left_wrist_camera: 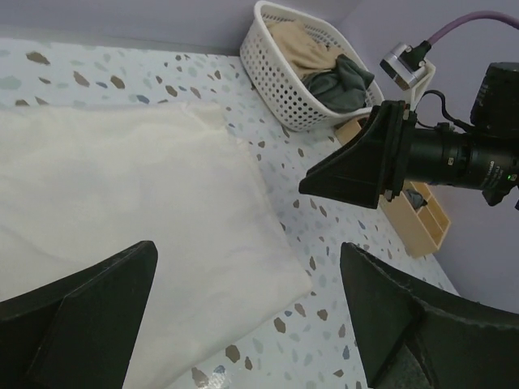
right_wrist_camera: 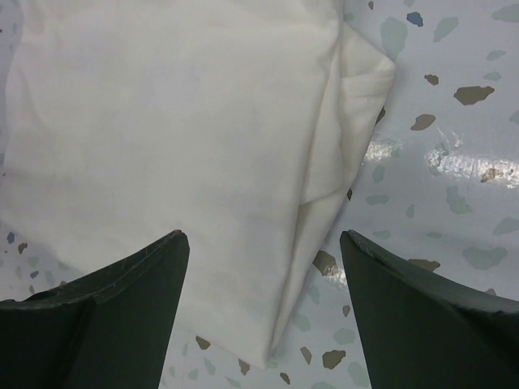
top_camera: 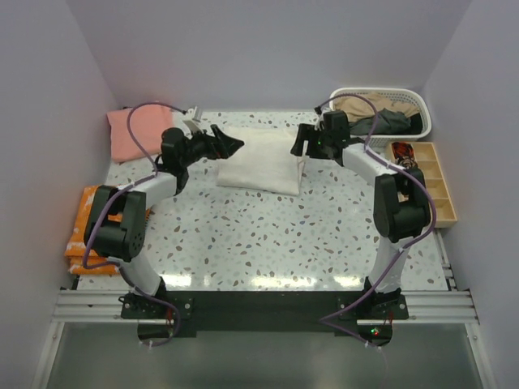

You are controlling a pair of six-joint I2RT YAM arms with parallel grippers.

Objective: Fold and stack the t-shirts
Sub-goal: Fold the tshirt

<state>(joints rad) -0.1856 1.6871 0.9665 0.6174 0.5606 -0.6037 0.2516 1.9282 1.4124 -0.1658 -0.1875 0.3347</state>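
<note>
From where I stand there is one cream t-shirt (top_camera: 259, 162) lying folded into a flat rectangle on the speckled desk (top_camera: 268, 235), and everything else sits around it. Two pincers flank it: the left pincer (top_camera: 231, 144) at its left far corner and the right pincer (top_camera: 298, 144) at its right far corner. Both have their fingers spread wide with nothing between them but the cloth below. Far left of the cream shirt lies one salmon-pink t-shirt (top_camera: 130, 134), close to the wall. Far right of it stands one white basket (top_camera: 422, 109) holding a tan t-shirt (top_camera: 361, 105) and a dark grey t-shirt (top_camera: 397, 121), both crumpled together. One wooden tray (top_camera: 442, 203) sits to its right along the desk's edge; what lies in the tray is too small to make out. On the near side of the cream shirt the desk is open, speckled surface. To its near left an orange stack (top_camera: 79, 243) is partly covered by the left arm, so I cannot count its layers.
</note>
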